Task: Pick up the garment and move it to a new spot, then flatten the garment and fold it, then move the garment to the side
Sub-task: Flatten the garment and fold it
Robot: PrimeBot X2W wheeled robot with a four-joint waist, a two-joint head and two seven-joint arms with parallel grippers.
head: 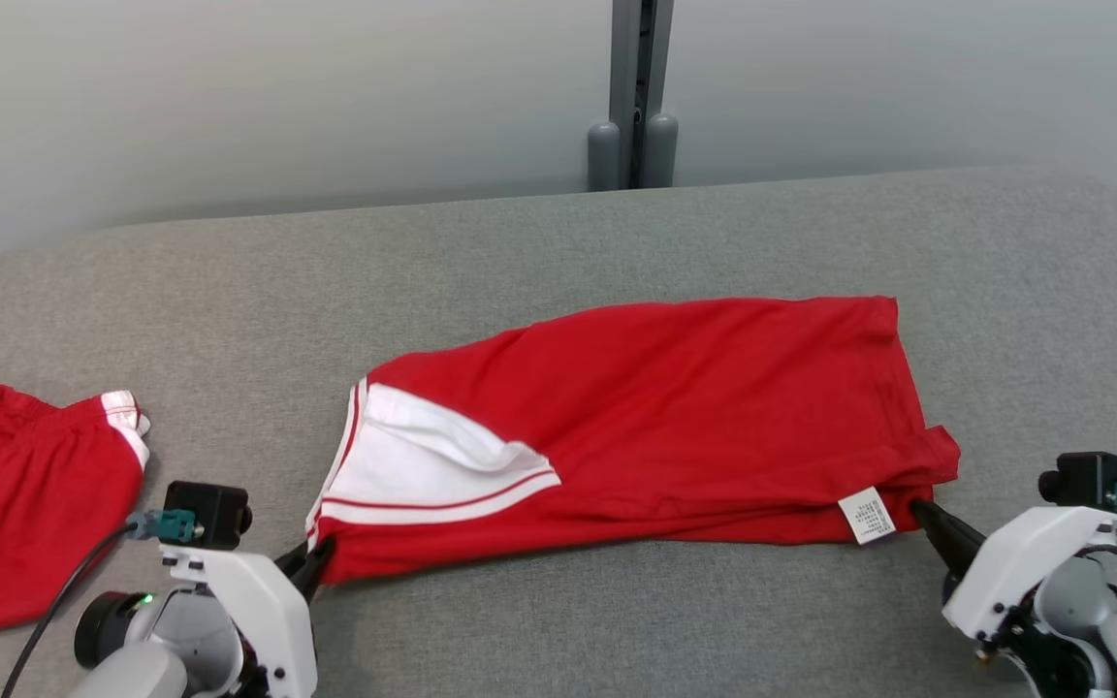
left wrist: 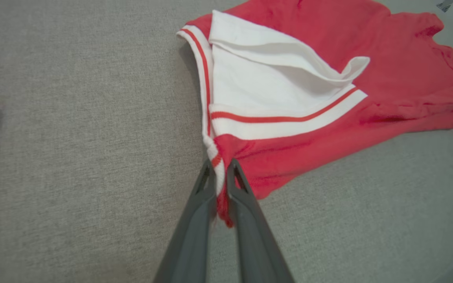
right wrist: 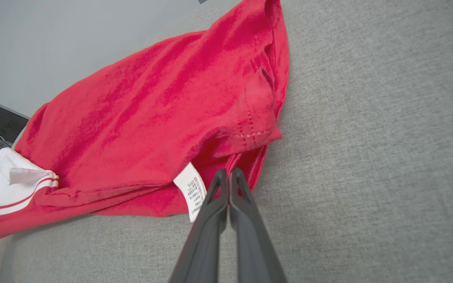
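Between left claw and right claw lies the red garment.

The garment is bright red, with a white panel at one end crossed by a thin red stripe. Its label is white with dark print. The tabletop is a mottled grey weave. A second garment is red with white trim.
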